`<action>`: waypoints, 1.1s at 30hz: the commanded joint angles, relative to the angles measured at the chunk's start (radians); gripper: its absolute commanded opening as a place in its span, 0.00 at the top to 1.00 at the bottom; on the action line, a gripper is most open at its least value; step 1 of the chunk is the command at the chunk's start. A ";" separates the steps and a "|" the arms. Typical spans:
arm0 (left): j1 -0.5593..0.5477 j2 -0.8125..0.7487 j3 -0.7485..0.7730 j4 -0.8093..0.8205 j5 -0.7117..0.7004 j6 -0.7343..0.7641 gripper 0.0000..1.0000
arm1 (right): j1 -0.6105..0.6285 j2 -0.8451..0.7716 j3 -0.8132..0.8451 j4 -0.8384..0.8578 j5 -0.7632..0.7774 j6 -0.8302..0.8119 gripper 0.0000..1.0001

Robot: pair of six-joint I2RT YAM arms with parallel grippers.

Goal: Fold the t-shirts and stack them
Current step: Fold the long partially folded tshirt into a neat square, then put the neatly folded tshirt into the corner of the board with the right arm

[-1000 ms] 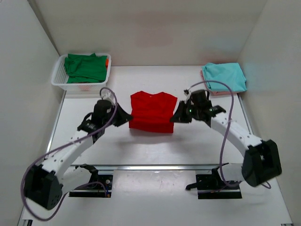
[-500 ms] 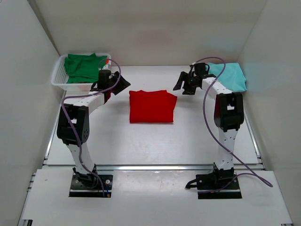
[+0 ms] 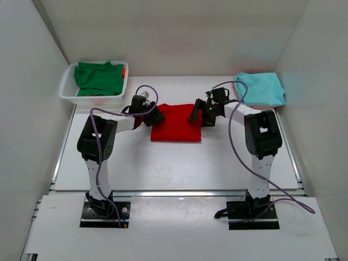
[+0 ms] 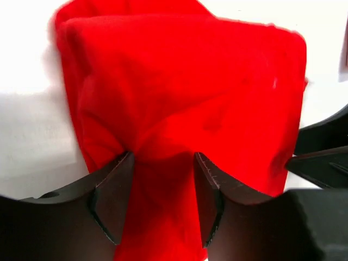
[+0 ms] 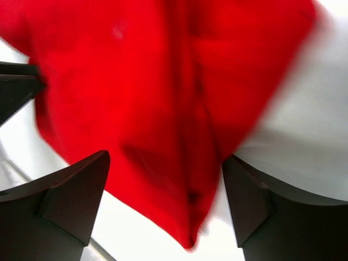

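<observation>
The left fingers [image 3: 157, 116] are parted over the red t-shirt [image 3: 176, 128]. In the left wrist view they stand fairly close together, with red cloth lying between and beneath them. Creases in the cloth run in toward that gap. Beyond the fingertips the rest of the shirt spreads out flat on the white counter [image 3: 163, 163], and its far edge is fairly square.

The right fingers [image 3: 195, 115] are released and spread wide, much wider than the left pair. In the right wrist view they straddle the opposite edge of the same shirt. A long fold of red cloth lies in the gap between them. The cloth reaches the inner edge of each finger near its tip, and the pads do not close on it (this view is blurred, so finer contact cannot be told).

From above, the folded red shirt lies directly between the two pairs of fingers, one pair at each of its far corners.

Out past the left fingers, well apart from them, a green t-shirt [image 3: 99, 78] lies heaped in a white mesh basket [image 3: 66, 93]. Out past the right fingers, a folded teal t-shirt [image 3: 262, 89] lies on the counter, near them but not touching.
</observation>
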 commanded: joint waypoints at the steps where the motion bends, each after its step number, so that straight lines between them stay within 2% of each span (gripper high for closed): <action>1: 0.003 0.036 0.049 -0.026 0.018 0.012 0.41 | 0.013 0.092 0.077 0.068 -0.108 0.043 0.20; 4: 0.005 0.042 0.055 -0.024 0.014 0.012 0.42 | 0.017 0.164 0.133 0.084 -0.190 0.068 0.27; 6: 0.010 0.041 0.055 -0.029 0.012 0.015 0.42 | 0.022 0.200 0.156 0.101 -0.266 0.089 0.40; 7: 0.008 0.041 0.058 -0.030 0.023 0.009 0.42 | 0.016 0.218 0.168 0.095 -0.280 0.088 0.57; 9: 0.017 0.039 0.060 -0.023 0.049 0.003 0.40 | 0.004 0.229 0.182 0.081 -0.303 0.086 1.00; 11: 0.037 0.005 0.053 -0.027 0.078 -0.001 0.40 | -0.015 0.212 0.208 0.056 -0.290 0.036 1.00; 12: 0.039 -0.007 0.044 -0.029 0.081 0.002 0.39 | -0.029 0.207 0.234 -0.012 -0.232 -0.010 0.99; 16: 0.071 -0.129 -0.005 -0.032 0.116 0.015 0.38 | -0.047 0.172 0.435 -0.247 0.052 -0.359 1.00; 19: 0.085 -0.208 -0.036 -0.062 0.100 0.034 0.38 | -0.085 0.120 0.463 -0.248 0.146 -0.531 1.00; 22: 0.092 -0.254 -0.074 -0.076 0.086 0.058 0.37 | -0.145 0.054 0.478 -0.219 0.201 -0.624 1.00; 27: 0.114 -0.272 -0.109 -0.089 0.101 0.071 0.37 | -0.260 0.048 0.703 -0.308 0.100 -0.651 1.00; 33: 0.111 -0.242 -0.099 -0.127 0.109 0.083 0.37 | -0.447 0.123 0.953 -0.385 0.079 -0.727 1.00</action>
